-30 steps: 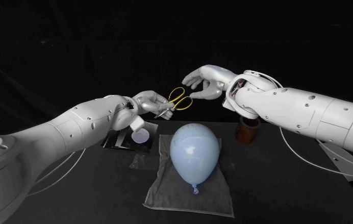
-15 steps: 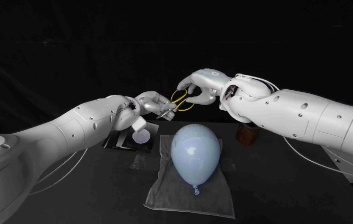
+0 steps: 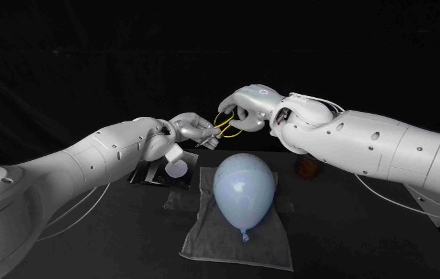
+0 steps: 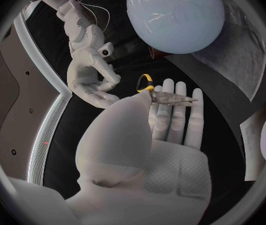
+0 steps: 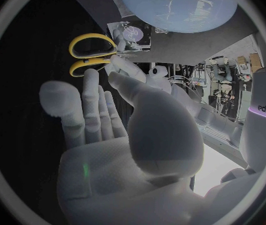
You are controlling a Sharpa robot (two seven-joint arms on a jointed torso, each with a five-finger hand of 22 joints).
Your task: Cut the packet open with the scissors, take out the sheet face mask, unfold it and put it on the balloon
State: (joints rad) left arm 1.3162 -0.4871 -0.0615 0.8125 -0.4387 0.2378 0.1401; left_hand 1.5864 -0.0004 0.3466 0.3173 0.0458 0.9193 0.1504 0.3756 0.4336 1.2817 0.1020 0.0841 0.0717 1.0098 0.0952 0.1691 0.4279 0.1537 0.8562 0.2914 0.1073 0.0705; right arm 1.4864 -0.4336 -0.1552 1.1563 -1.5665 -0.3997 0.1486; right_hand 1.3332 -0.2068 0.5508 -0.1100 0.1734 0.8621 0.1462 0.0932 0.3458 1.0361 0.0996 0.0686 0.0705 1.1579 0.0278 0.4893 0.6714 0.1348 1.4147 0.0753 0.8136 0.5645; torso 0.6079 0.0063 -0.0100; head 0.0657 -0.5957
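My left hand (image 3: pixel 190 128) is raised over the table and grips the scissors (image 3: pixel 223 125) by their blades (image 4: pixel 170 99), with the yellow handles (image 5: pixel 91 55) pointing toward my right hand. My right hand (image 3: pixel 246 110) is up against those handles with its fingers (image 5: pixel 90 105) spread and holds nothing; contact cannot be told. The pale blue balloon (image 3: pixel 243 187) lies on a grey cloth (image 3: pixel 209 241) below both hands. The mask packet (image 3: pixel 165 170) lies flat on the table left of the balloon, under my left forearm.
A small brown object (image 3: pixel 307 166) stands on the black table right of the balloon, partly behind my right forearm. The grey cloth reaches toward the table's near edge.
My right hand has moved left and a little down, closing in on the scissors' yellow handles. My left hand has stayed in place, still holding the scissors.
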